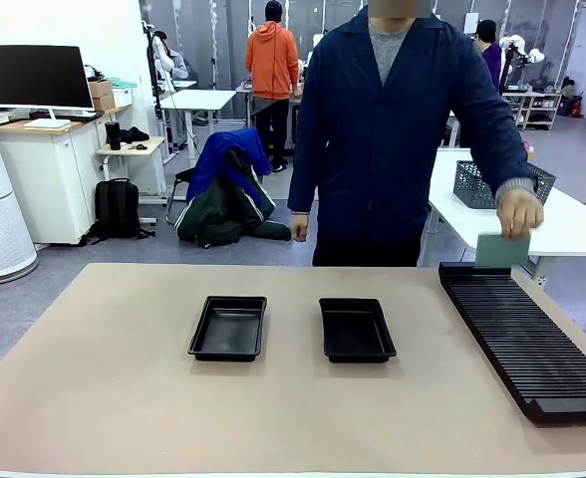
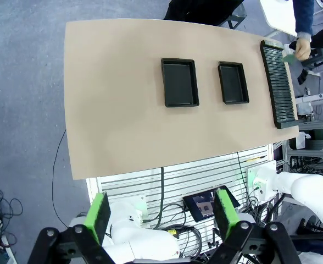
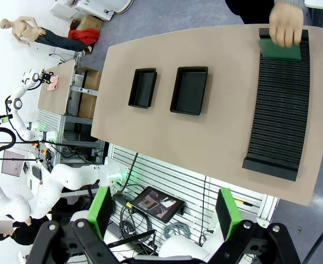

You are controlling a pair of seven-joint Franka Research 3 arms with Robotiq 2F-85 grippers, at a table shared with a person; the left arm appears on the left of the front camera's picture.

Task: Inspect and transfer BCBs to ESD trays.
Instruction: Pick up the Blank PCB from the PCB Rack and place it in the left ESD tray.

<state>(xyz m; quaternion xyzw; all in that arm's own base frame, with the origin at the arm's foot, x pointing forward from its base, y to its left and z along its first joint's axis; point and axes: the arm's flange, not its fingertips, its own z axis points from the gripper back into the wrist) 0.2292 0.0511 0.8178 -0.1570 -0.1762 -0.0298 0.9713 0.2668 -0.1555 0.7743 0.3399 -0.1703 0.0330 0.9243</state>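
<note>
Black ESD trays (image 1: pixel 228 328) bare; transfer not yet begun

Front view: a person's hand (image 1: pixel 519 211) grips a pale green BCB (image 1: pixel 502 250) upright at the far end of the slotted rack (image 1: pixel 532 344); the nearer tray (image 1: pixel 357 330) beside the rack and the other beyond it both lie empty, so every board is left to move, I'd judge. Left wrist view: left gripper (image 2: pixel 161 215) spread wide, holding nothing, high and well back from the rack. Right wrist view: right gripper (image 3: pixel 164 213) wide too, empty; the board is under the hand at the rack's end.

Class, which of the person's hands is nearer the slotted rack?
Left. The left hand holds a board over the rack's far end; the right hand hangs at the person's side, far from it.
</note>
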